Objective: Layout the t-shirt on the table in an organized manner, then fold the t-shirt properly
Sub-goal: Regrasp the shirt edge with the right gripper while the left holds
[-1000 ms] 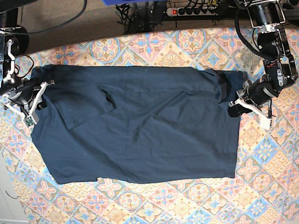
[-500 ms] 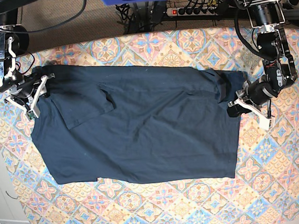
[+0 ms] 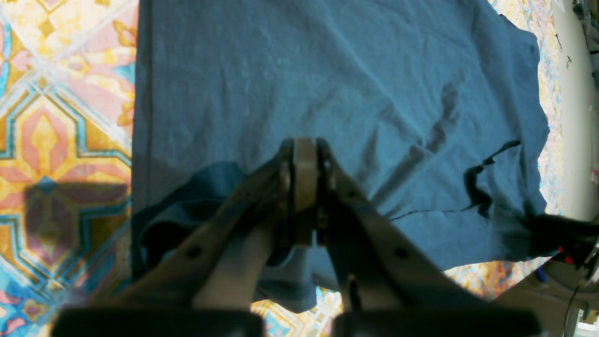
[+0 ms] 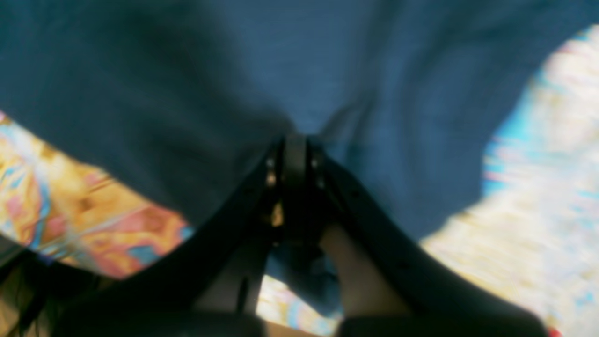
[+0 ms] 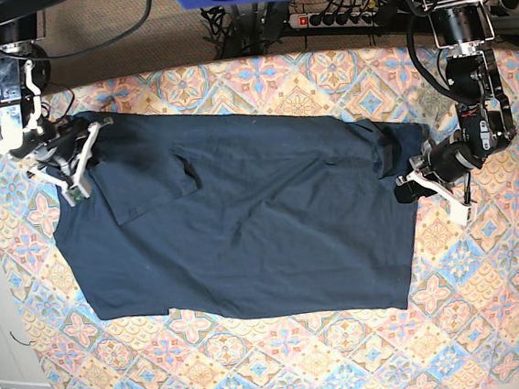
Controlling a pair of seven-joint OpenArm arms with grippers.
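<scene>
The left gripper (image 3: 305,187) has its jaws pressed together, with dark fabric of the t-shirt (image 3: 327,93) bunched right under and behind the fingertips; in its wrist view the 2 fingers hover empty above the cloth, so it is not pinching the shirt's edge. In the base view this gripper (image 5: 408,187) sits at the shirt's right edge, where the cloth is gathered into a small dark ridge just beside it.

The right gripper (image 4: 294,154) is also clamped tight, its 2 dark fingers meeting on a pinch of the blue fabric, which puckers upward from the tips. That view is blurred, so finer detail cannot be made out. In the base view the right gripper (image 5: 77,161) is at the shirt's upper left corner, over the cloth.

The t-shirt (image 5: 244,223) lies spread across the middle of the table (image 5: 492,319), mostly flat, with a folded flap toward its upper left and soft wrinkles running across the body. Patterned tabletop shows on every side of it. A power strip (image 5: 343,16) lies beyond the table's far edge.
</scene>
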